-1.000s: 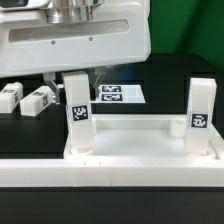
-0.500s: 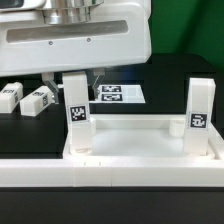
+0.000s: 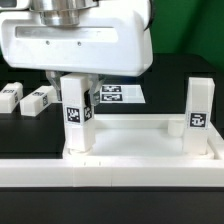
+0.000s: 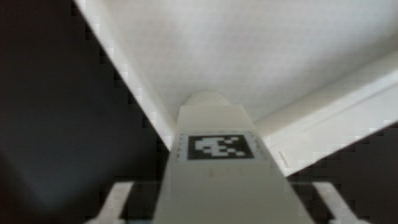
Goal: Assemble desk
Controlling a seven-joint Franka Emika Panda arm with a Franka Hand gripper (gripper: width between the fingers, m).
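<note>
The desk panel [image 3: 140,158] lies white and flat with a raised rim; the wrist view shows its surface [image 4: 267,50]. One tagged leg [image 3: 75,112] stands upright in its corner socket at the exterior view's left. My gripper [image 3: 75,82] comes down over this leg and is shut on its upper part. From the wrist the leg [image 4: 217,145] runs out between the fingers [image 4: 121,200], with my gripper [image 4: 217,208] straddling it. A second leg [image 3: 199,108] stands upright in the corner at the exterior view's right.
Two loose legs [image 3: 10,96] [image 3: 38,99] lie on the black table at the exterior view's left. The marker board [image 3: 122,94] lies behind the panel. A long white border rail [image 3: 110,185] runs along the panel's front edge.
The hand has stayed at the same place and height over the leg. The held leg has turned in its socket, so a second face now shows. The right leg has not moved.
</note>
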